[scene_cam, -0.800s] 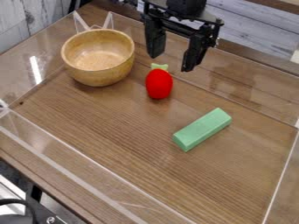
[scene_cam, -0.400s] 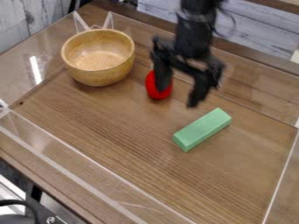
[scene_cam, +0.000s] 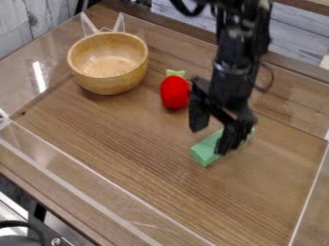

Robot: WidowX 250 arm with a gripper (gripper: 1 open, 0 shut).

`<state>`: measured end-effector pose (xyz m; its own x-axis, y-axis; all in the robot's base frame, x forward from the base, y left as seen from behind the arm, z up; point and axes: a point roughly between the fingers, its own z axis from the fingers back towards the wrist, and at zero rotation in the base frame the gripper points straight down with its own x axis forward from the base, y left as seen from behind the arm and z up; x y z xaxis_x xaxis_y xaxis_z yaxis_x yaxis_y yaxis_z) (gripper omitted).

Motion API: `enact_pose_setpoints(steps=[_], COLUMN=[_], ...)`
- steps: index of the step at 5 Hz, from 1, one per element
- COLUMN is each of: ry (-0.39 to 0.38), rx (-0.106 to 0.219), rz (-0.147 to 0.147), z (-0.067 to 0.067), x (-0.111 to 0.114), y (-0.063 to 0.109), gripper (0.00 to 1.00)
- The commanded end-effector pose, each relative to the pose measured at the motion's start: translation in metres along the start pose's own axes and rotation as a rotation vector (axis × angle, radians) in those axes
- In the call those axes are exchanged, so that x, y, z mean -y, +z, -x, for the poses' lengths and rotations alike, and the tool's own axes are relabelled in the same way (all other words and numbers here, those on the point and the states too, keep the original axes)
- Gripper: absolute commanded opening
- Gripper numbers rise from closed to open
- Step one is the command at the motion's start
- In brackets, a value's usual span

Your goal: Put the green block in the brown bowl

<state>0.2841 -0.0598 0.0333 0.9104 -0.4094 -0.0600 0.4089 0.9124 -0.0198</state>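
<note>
Arm swung down-right from bowl side; pincer [scene_cam: 217, 135] open, vertical, over green block [scene_cam: 206, 152]

The counter [scene_cam: 115, 154] is brown wood with long dark lines of grain in it. Its top looks smooth and a little shiny, with pale light bouncing off near the back. A see-through plastic wall [scene_cam: 141, 207] runs along the front edge (clear like glass, and glossy). The brown bowl [scene_cam: 108, 62] is light wood, smooth inside, with a soft shine. The green block [scene_cam: 206, 152] looks plain and matt. The red fruit toy [scene_cam: 175, 91] looks soft and matt, like felt. The gripper [scene_cam: 218, 135] is black and dull, with hard-looking jaws.
</note>
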Motion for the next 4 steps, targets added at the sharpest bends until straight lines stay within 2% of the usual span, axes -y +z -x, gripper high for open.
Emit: enact_pose_setpoints(steps=[1, 2, 3, 4], ry=[-0.057, -0.069, -0.020, 0.030], rx=[0.090, 0.126, 0.152, 0.164], rz=[-0.038, -0.060, -0.062, -0.059], z=[-0.013, -0.018, -0.014, -0.011], x=[0.013, 0.019, 0.007, -0.006], y=[0.015, 0.029, 0.030, 0.024], gripper=[1.00, 1.00, 1.00, 1.00])
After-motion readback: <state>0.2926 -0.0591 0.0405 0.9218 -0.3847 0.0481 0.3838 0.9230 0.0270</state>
